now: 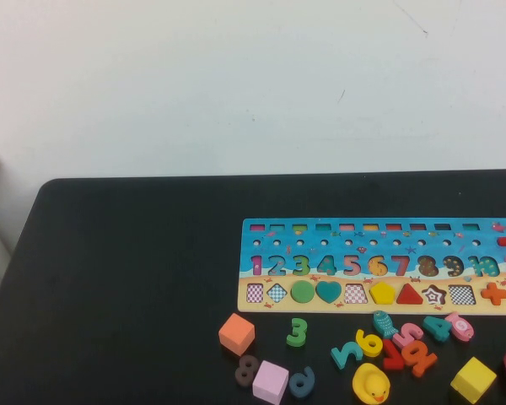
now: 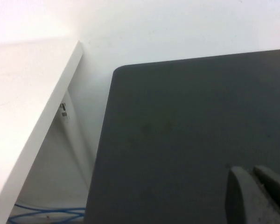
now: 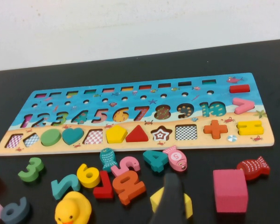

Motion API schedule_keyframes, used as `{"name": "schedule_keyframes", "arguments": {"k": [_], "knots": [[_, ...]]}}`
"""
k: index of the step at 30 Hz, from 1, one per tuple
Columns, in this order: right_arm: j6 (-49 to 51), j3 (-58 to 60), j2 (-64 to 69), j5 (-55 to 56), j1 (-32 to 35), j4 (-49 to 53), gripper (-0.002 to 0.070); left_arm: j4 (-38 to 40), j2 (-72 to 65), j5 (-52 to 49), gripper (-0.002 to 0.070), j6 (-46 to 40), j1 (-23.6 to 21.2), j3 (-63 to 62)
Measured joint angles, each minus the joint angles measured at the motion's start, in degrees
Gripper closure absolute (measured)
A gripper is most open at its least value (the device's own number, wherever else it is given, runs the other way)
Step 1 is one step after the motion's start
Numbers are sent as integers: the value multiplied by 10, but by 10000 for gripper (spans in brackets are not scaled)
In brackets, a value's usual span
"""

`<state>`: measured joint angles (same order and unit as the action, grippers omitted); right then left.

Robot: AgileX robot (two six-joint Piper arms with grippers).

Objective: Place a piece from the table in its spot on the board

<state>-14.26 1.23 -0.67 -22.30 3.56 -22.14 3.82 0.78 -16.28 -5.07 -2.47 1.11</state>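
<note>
The piece, a flat yellow pentagon [image 1: 382, 293] [image 3: 116, 134], lies seated in the tan strip of the board [image 1: 261, 229] [image 3: 37, 105], between a checkered recess and the red triangle. It covers its place, so the recess does not show. Neither arm appears in the high view. My left gripper [image 2: 249, 173] is shut and empty above a bare part of the table [image 2: 177, 116] near a rounded corner. My right gripper [image 3: 170, 200] hangs well above the table on the near side of the board, in front of a yellow cube [image 3: 186, 205].
Loose numbers [image 1: 297, 332], a yellow duck [image 1: 371, 385], an orange cube [image 1: 236, 333], a lilac cube [image 1: 270, 381], a yellow cube [image 1: 472, 380], a magenta cube [image 3: 230, 190] and fish pieces [image 3: 253, 168] crowd the near edge. A white shelf [image 2: 23, 126] flanks the table's left.
</note>
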Motion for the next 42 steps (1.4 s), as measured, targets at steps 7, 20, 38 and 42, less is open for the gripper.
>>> {"name": "schedule_keyframes", "arguments": {"k": [7,20,38,42], "knots": [[0,0,0,0,0,0,83,40,0,-13,675,-2,0,-1],[0,0,0,0,0,0,83,47,0,-17,675,-1,0,-1],[0,0,0,0,0,0,83,47,0,-17,675,-2,0,-1],[0,0,0,0,0,0,83,47,0,-17,675,-2,0,-1]]}}
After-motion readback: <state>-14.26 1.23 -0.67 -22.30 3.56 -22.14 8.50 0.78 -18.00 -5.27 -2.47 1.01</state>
